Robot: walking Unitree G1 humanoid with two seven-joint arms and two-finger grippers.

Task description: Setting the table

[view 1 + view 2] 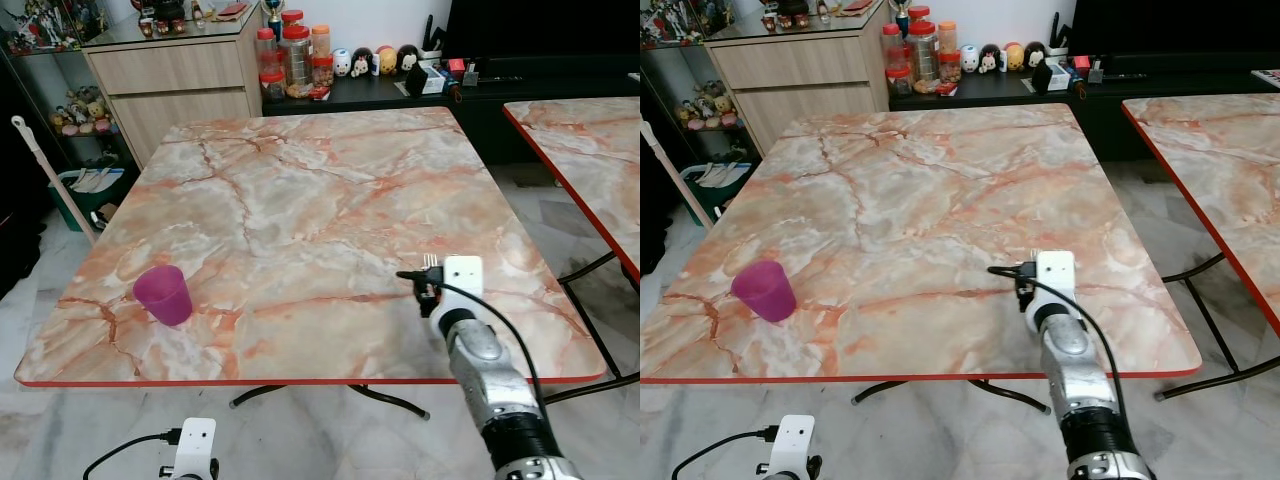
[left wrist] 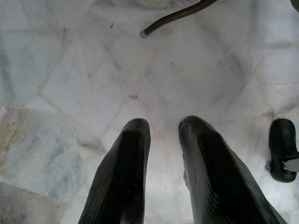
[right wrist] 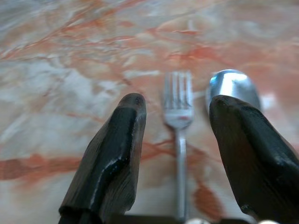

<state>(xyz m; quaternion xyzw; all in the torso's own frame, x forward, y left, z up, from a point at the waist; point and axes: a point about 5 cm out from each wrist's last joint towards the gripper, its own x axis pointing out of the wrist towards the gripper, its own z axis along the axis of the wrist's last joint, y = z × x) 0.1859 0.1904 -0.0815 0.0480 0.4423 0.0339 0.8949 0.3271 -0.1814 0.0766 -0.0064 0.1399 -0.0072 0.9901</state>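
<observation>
the right gripper is hovering over the tabletop near its front right edge, fingers spread around a fork lying flat, a spoon just beside it. a pink cup is standing upright at front left, contents not visible. the left gripper is hanging spread over the floor

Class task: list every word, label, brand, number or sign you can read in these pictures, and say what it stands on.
No text can be read.
Labels on the jars behind the table: too small and blurred to read.
Boxes on the dark sideboard: print is illegible.
Pink cup, fork and spoon: no markings visible.
</observation>
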